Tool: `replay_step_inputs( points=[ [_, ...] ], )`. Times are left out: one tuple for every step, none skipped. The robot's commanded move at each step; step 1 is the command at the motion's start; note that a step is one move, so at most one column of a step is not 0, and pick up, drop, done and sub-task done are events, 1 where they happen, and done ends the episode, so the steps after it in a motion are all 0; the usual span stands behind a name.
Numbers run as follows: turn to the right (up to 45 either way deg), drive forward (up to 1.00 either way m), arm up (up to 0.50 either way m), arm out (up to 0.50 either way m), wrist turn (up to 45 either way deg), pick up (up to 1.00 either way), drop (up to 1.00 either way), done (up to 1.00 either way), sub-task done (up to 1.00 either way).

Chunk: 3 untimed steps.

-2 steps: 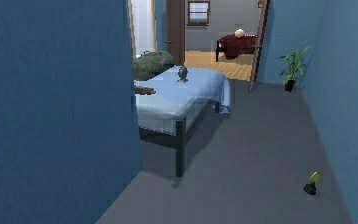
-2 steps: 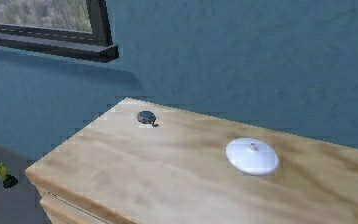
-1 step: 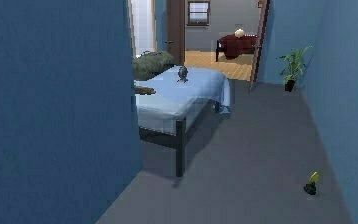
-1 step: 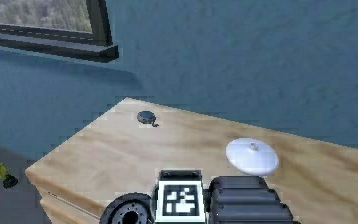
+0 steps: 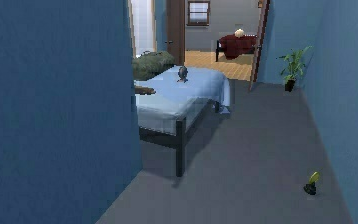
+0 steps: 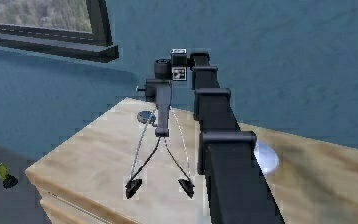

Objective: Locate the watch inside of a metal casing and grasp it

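Observation:
In the arm side view my arm (image 6: pixel 222 130) reaches out over a light wooden tabletop (image 6: pixel 87 160). The gripper (image 6: pixel 160 187) hangs from its dark body (image 6: pixel 162 85), and its two thin fingers (image 6: pixel 134 185) point down toward the near part of the wood. A small dark and silvery thing (image 6: pixel 145 117), too small to name, lies on the tabletop right by the fingers' upper part. I cannot tell whether the gripper holds anything.
A pale round thing (image 6: pixel 266 160) lies on the tabletop right of the arm. A window (image 6: pixel 47 25) sits in the blue wall above. The forward view has a blue bed (image 5: pixel 182 95), a small grey thing (image 5: pixel 183 73) on it, a plant (image 5: pixel 292 68), a yellow-green thing (image 5: pixel 311 183) on the floor, and a doorway to a dark red piece of furniture (image 5: pixel 235 45).

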Motion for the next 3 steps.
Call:
replay_step_inputs(
  points=[
    [0.0, 0.00, 0.00, 0.00, 45.0, 0.00, 0.00, 0.00, 0.00],
    [0.0, 0.00, 0.00, 0.00, 45.0, 0.00, 0.00, 0.00, 0.00],
    [0.0, 0.00, 0.00, 0.00, 45.0, 0.00, 0.00, 0.00, 0.00]
  ],
)
